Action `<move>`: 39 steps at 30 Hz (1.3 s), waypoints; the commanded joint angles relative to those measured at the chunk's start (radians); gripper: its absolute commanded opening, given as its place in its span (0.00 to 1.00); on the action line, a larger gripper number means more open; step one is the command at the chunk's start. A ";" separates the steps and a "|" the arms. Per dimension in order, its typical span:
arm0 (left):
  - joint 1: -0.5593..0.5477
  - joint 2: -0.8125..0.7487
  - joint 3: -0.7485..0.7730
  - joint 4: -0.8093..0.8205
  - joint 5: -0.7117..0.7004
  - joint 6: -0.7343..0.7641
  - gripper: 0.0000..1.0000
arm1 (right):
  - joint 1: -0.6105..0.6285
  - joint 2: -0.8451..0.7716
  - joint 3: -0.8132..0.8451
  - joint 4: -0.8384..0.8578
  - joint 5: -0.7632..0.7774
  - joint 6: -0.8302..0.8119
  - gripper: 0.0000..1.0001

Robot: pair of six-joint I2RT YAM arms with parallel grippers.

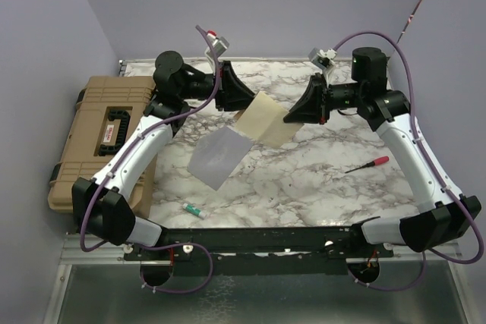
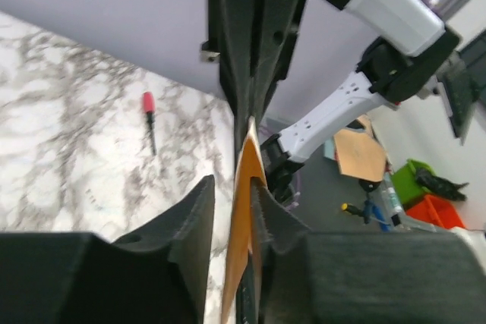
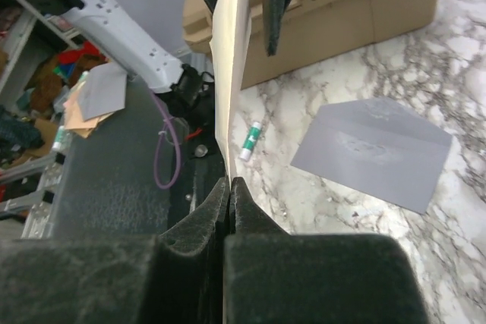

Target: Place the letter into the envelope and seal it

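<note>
The peach-tan letter (image 1: 266, 119) hangs in the air above the table, roughly on edge, between my two grippers. My right gripper (image 1: 290, 116) is shut on its right edge; in the right wrist view the fingertips (image 3: 228, 184) pinch the sheet (image 3: 230, 51). My left gripper (image 1: 244, 105) is at the letter's left edge with its jaws apart. In the left wrist view the sheet (image 2: 243, 210) lies against one finger (image 2: 266, 210), with a gap to the other. The grey envelope (image 1: 220, 157) lies flat on the marble below, and also shows in the right wrist view (image 3: 372, 153).
A big tan hard case (image 1: 99, 134) stands along the table's left edge. A red-handled screwdriver (image 1: 368, 163) lies at the right. A green-and-white glue stick (image 1: 194, 209) lies near the front edge.
</note>
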 commanded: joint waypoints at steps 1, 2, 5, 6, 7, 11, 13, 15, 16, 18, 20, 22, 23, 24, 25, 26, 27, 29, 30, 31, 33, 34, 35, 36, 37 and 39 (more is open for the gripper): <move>0.125 -0.065 -0.055 -0.253 0.023 0.231 0.30 | -0.001 -0.033 -0.014 0.047 0.206 0.039 0.00; 0.155 -0.073 -0.056 -0.326 -0.002 0.292 0.33 | -0.002 -0.038 -0.019 0.070 0.282 0.064 0.00; 0.196 -0.104 -0.040 -0.541 -0.229 0.476 0.55 | -0.001 -0.040 -0.030 0.121 0.474 0.135 0.00; 0.195 -0.111 -0.038 -0.566 -0.316 0.508 0.58 | -0.002 -0.036 -0.028 0.125 0.524 0.142 0.00; 0.196 -0.115 -0.036 -0.573 -0.376 0.512 0.60 | -0.002 -0.031 -0.026 0.124 0.565 0.148 0.00; 0.173 -0.111 0.004 -0.577 -0.381 0.519 0.77 | -0.002 -0.002 -0.006 0.101 0.586 0.153 0.00; 0.143 -0.114 0.017 -0.578 -0.376 0.532 0.82 | -0.002 0.009 0.003 0.101 0.531 0.165 0.00; 0.086 -0.115 0.026 -0.578 -0.380 0.555 0.85 | -0.001 0.014 0.005 0.113 0.430 0.169 0.00; 0.047 -0.117 0.028 -0.575 -0.396 0.573 0.86 | 0.000 0.014 0.004 0.122 0.377 0.172 0.00; -0.043 -0.121 0.027 -0.572 -0.457 0.627 0.88 | 0.002 0.014 0.004 0.127 0.303 0.175 0.00; -0.114 -0.121 0.019 -0.569 -0.477 0.701 0.90 | 0.005 0.010 0.006 0.125 0.250 0.168 0.00; -0.155 -0.124 0.001 -0.555 -0.499 0.770 0.90 | 0.008 0.006 0.010 0.122 0.185 0.158 0.00; -0.168 -0.126 -0.010 -0.546 -0.514 0.788 0.90 | 0.010 0.003 0.010 0.125 0.153 0.155 0.00; -0.177 -0.126 -0.014 -0.542 -0.515 0.803 0.90 | 0.011 -0.001 0.009 0.128 0.123 0.154 0.00; -0.183 -0.125 -0.017 -0.537 -0.501 0.818 0.90 | 0.012 -0.005 0.006 0.134 0.101 0.152 0.00; -0.189 -0.125 -0.021 -0.532 -0.484 0.833 0.91 | 0.013 -0.008 0.004 0.138 0.089 0.152 0.00; -0.194 -0.128 -0.025 -0.526 -0.472 0.849 0.90 | 0.013 -0.011 0.001 0.142 0.080 0.152 0.00; -0.201 -0.138 -0.050 -0.495 -0.450 0.887 0.90 | 0.014 -0.013 -0.002 0.144 0.068 0.145 0.00; -0.206 -0.146 -0.068 -0.474 -0.448 0.902 0.90 | 0.013 -0.013 -0.001 0.142 0.058 0.141 0.00; -0.208 -0.154 -0.086 -0.449 -0.449 0.910 0.90 | 0.015 -0.013 -0.001 0.140 0.050 0.137 0.00; -0.208 -0.160 -0.106 -0.412 -0.442 0.904 0.87 | 0.015 -0.009 0.002 0.136 0.034 0.131 0.00; -0.209 -0.159 -0.106 -0.409 -0.427 0.901 0.84 | 0.016 -0.008 0.003 0.136 0.033 0.129 0.00; -0.209 -0.155 -0.103 -0.407 -0.409 0.896 0.79 | 0.015 -0.007 0.005 0.138 0.035 0.129 0.00; -0.209 -0.150 -0.100 -0.403 -0.391 0.887 0.74 | 0.016 -0.006 0.007 0.140 0.038 0.127 0.00; -0.208 -0.145 -0.097 -0.400 -0.374 0.878 0.70 | 0.015 -0.004 0.010 0.139 0.038 0.126 0.00; -0.208 -0.136 -0.092 -0.393 -0.360 0.850 0.63 | 0.015 0.002 0.016 0.139 0.045 0.125 0.00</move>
